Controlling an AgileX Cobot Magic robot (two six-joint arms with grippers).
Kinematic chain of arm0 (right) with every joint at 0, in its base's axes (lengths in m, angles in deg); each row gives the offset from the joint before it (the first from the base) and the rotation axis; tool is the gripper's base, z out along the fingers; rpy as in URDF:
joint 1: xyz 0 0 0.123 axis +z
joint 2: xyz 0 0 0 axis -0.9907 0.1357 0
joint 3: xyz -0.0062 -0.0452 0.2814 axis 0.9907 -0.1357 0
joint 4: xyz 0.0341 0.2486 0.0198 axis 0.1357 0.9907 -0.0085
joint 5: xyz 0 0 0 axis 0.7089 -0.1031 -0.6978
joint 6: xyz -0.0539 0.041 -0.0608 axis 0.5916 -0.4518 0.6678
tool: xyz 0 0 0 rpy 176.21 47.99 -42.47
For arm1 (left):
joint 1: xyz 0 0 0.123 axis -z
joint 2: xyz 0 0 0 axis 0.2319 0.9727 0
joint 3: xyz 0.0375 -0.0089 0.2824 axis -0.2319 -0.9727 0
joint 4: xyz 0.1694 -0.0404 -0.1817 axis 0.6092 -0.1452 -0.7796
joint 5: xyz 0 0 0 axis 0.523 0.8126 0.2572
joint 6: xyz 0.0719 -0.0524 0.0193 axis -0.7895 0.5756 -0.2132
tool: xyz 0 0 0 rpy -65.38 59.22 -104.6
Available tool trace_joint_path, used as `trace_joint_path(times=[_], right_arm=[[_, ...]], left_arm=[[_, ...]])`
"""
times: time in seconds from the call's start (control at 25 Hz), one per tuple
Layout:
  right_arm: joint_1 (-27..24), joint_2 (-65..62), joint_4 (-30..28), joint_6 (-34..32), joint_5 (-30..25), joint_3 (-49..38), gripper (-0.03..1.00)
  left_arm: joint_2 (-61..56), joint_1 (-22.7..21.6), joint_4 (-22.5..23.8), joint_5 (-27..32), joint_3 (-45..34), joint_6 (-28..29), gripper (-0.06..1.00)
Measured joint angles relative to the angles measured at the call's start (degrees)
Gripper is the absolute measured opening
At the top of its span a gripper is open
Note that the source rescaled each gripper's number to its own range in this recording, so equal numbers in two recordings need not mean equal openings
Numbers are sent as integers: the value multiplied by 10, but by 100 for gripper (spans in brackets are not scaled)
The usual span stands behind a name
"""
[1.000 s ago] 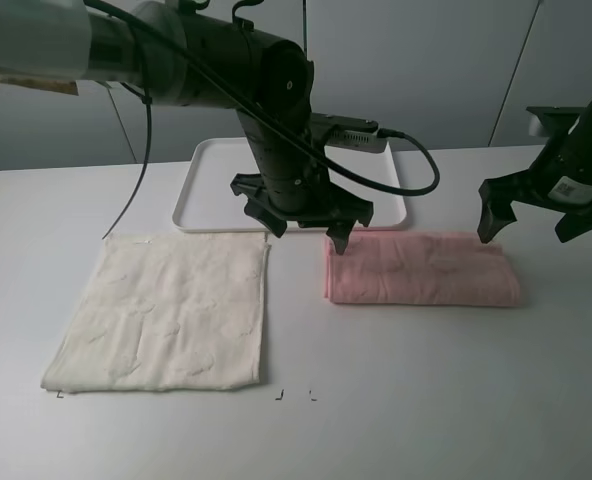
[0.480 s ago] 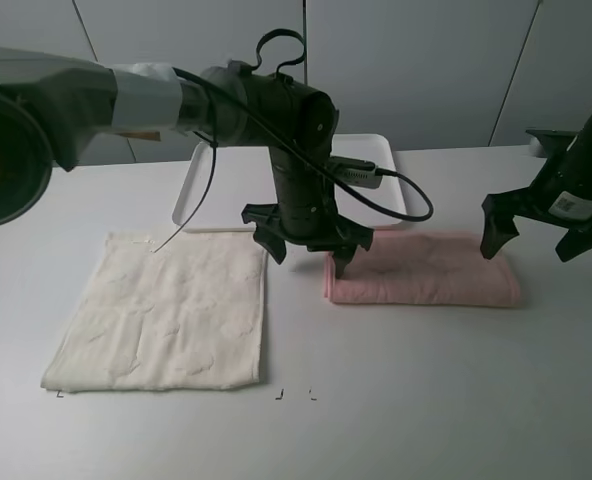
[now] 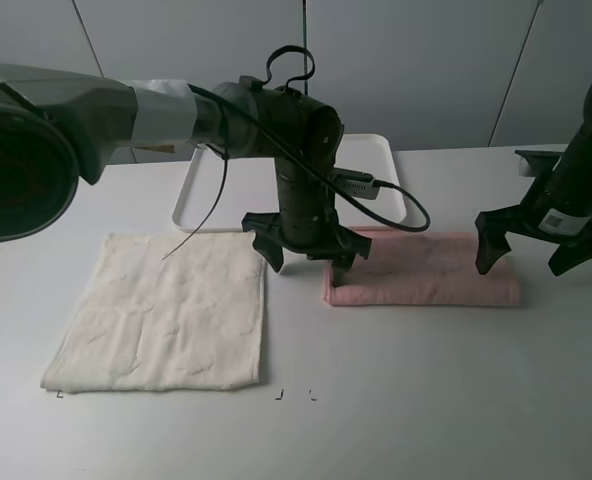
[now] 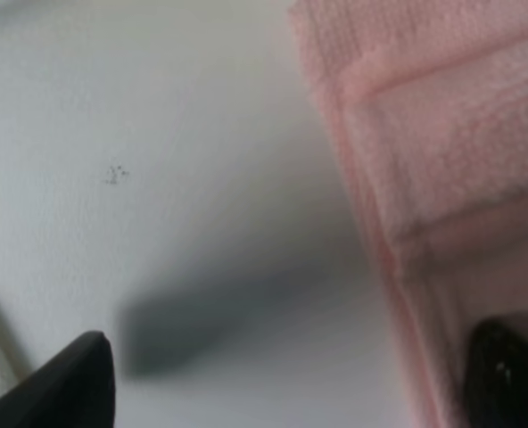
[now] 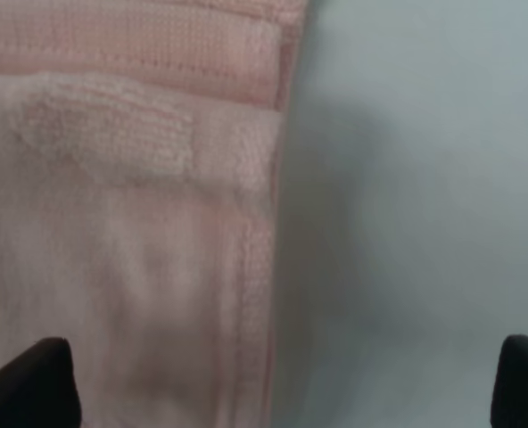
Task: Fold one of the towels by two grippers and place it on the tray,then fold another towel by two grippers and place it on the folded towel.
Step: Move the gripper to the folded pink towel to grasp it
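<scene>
Pink towel lies on the tabletop as a long doubled strip, just in front of the white tray and to the right of the cream towel, which is spread flat and open. I judge the terry to be soft, limp and light. It would sag and come unfolded if lifted by one layer, so I would pinch through both layers at the two short ends, near the corners where the hems stack. My wrist views show those thick stitched hems and the looped pile.

My left pincer hangs spread wide over the strip's left end, one fingertip above cloth and the other above bare tabletop, holding nothing. My right pincer is just as wide and empty, straddling the right end. The tray looks like smooth hard plastic with a low rim.
</scene>
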Motion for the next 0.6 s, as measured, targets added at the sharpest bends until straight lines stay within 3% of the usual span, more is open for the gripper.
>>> trace_joint_path(times=[0.32, 0.6], right_arm=[[0, 25, -23, -1, 3, 20, 100], [0, 48, 42, 22, -1, 20, 100]], left_arm=[[0, 0, 0, 1, 1, 3, 100], [0, 0, 0, 1, 1, 3, 100]])
